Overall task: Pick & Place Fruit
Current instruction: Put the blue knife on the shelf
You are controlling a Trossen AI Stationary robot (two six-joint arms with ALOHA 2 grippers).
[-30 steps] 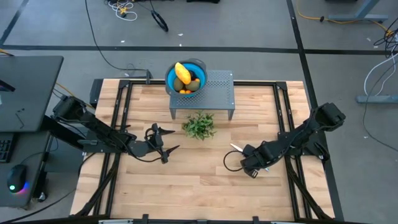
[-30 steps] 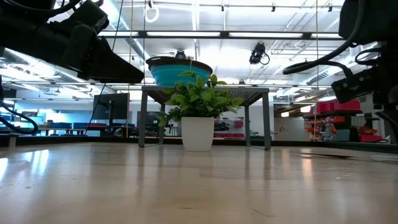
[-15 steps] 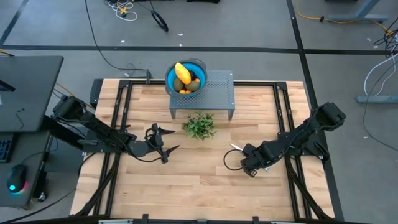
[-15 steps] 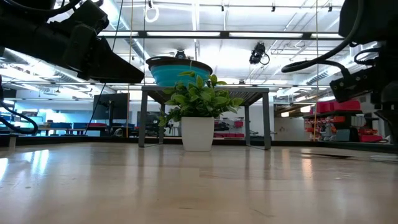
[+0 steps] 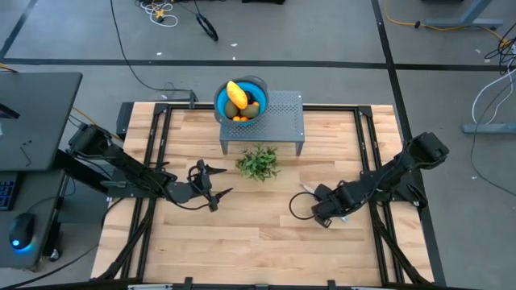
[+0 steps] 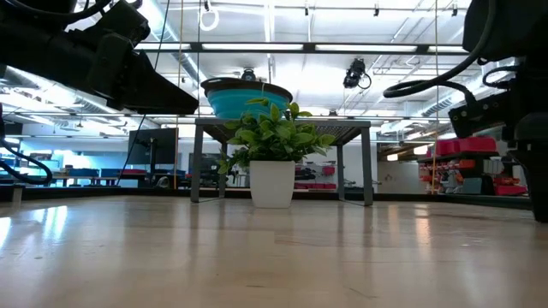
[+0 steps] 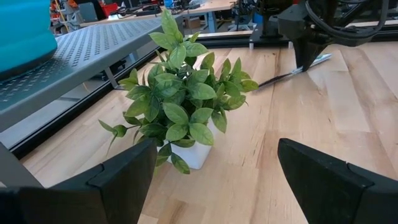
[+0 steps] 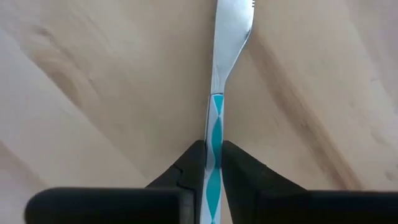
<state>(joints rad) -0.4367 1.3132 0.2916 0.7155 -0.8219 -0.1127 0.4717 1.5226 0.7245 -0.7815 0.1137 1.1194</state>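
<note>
The fruit [image 5: 239, 103] lies in a blue bowl [image 5: 260, 84] on a grey perforated stand [image 5: 282, 117] at the table's far side: a yellow oblong [image 5: 235, 93], olive-green ovals and small orange pieces. The black ball does not show. My left gripper [image 5: 214, 190] hovers open at the table's left, pointing at the leafy plant [image 7: 180, 112]. My right gripper [image 5: 316, 208] is right of centre, shut on a thin white knife [image 8: 215, 124] with a blue-patterned handle. My right gripper pinches the knife's blue-and-white handle [image 8: 215, 146] between its two fingers [image 8: 194, 167], which point down across the knife. The blade [image 8: 231, 25] sticks out to the side of the fingertips, low over the wood. I cannot tell whether its tip touches the table.
The potted plant [image 5: 258, 162] stands in front of the stand, between the two arms. A dark cable loop [image 5: 300, 208] hangs by the right gripper. Bare wood [image 5: 250, 234] spreads across the table's near half.
In the low view my right arm has drifted slightly toward the table's left, with the knife now in its fingers. The left arm, the bowl and the plant have kept still.
</note>
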